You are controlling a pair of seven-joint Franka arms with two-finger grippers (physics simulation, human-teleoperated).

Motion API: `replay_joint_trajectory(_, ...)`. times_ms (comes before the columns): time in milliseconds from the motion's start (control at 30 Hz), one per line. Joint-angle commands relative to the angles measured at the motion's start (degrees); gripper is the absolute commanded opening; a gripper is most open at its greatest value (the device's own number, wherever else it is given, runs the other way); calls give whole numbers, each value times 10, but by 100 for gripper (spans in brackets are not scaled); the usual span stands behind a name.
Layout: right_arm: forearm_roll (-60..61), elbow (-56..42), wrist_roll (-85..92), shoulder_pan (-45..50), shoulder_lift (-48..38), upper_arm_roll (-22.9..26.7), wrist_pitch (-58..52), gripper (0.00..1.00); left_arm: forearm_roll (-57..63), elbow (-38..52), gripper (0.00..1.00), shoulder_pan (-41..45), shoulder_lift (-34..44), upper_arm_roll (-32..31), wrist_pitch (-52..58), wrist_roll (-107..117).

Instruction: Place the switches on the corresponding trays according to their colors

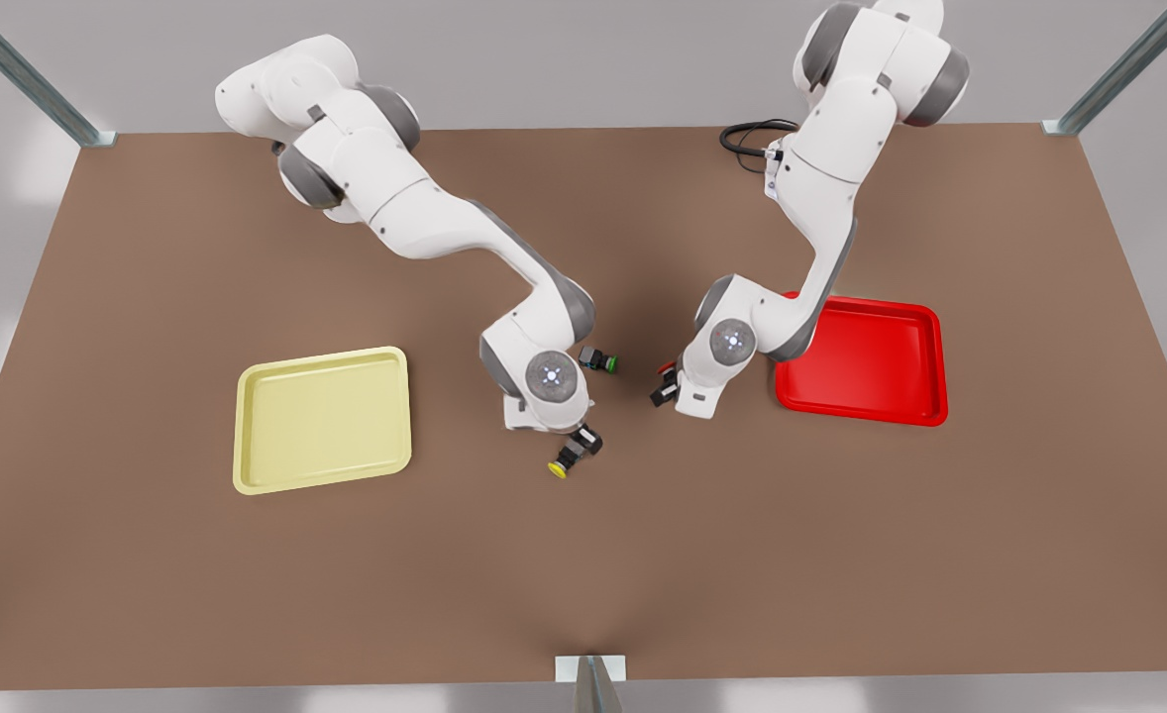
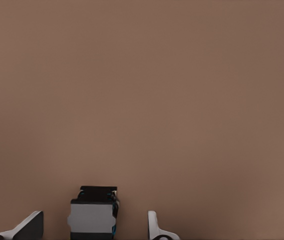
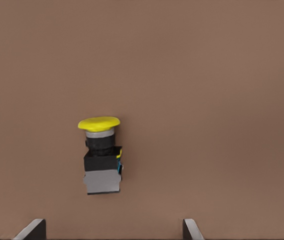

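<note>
Brown table (image 1: 148, 555) stretches bare round the yellow switch (image 3: 100, 156), which lies beside the yellow tray (image 1: 322, 419). Just short of it, the right gripper (image 3: 114, 231) spreads wide. The left gripper (image 2: 94, 227) (fingers parted) flanks the red switch (image 2: 93, 214), near the red tray (image 1: 866, 361).

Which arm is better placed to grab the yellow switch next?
The right arm. Its end effector hangs open just short of the yellow switch, which lies ahead of its fingertips. The left end effector, also open, straddles a different switch beside the red tray.
</note>
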State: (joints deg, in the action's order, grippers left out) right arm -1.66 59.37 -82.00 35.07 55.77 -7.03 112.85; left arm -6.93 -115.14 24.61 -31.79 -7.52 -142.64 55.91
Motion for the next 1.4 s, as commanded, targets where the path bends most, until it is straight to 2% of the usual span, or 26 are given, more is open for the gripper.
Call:
replay_joint_trajectory(0,0,-4,0,0,1,0,-1,100,1,0,100,0,0,0,0,0)
replay_joint_trajectory(33,-1,-8,-8,2,9,-2,4,100,2,-1,98,0,1,1,2,0)
replay_joint_trajectory(100,-3,-8,-3,7,19,2,-2,100,2,-2,74,0,3,3,6,0)
replay_joint_trajectory(133,-7,-8,-3,7,19,3,-3,100,2,-2,69,0,3,3,6,-1)
replay_joint_trajectory(300,-8,-63,6,2,51,1,4,100,2,-4,60,-1,6,3,6,-3)
replay_joint_trajectory(600,-8,-63,16,3,82,0,34,100,2,-10,60,-1,8,7,6,-8)
replay_joint_trajectory(633,-8,-63,18,4,82,-1,35,93,2,-10,59,-1,8,7,6,-8)
replay_joint_trajectory(733,-8,-63,13,5,97,-4,52,92,2,-11,57,-1,8,7,7,-8)
replay_joint_trajectory(833,-8,-62,18,4,99,-4,55,86,2,-10,56,-1,7,7,6,-8)
replay_joint_trajectory(867,-8,-62,19,4,99,-4,54,82,2,-10,55,-1,6,7,6,-8)
replay_joint_trajectory(933,-8,-63,19,4,98,-3,54,66,2,-11,55,-1,6,7,7,-8)
replay_joint_trajectory(1133,-19,-63,11,3,97,0,54,63,2,-10,53,-1,6,7,7,-8)
replay_joint_trajectory(1267,-20,-64,11,3,97,-2,55,58,2,-10,52,-1,4,7,7,-8)
replay_joint_trajectory(1300,-19,-64,11,3,97,-2,55,54,2,-10,52,-1,3,7,5,-8)
replay_joint_trajectory(1367,-20,-63,12,3,97,-2,55,53,2,-10,52,-1,3,7,5,-8)
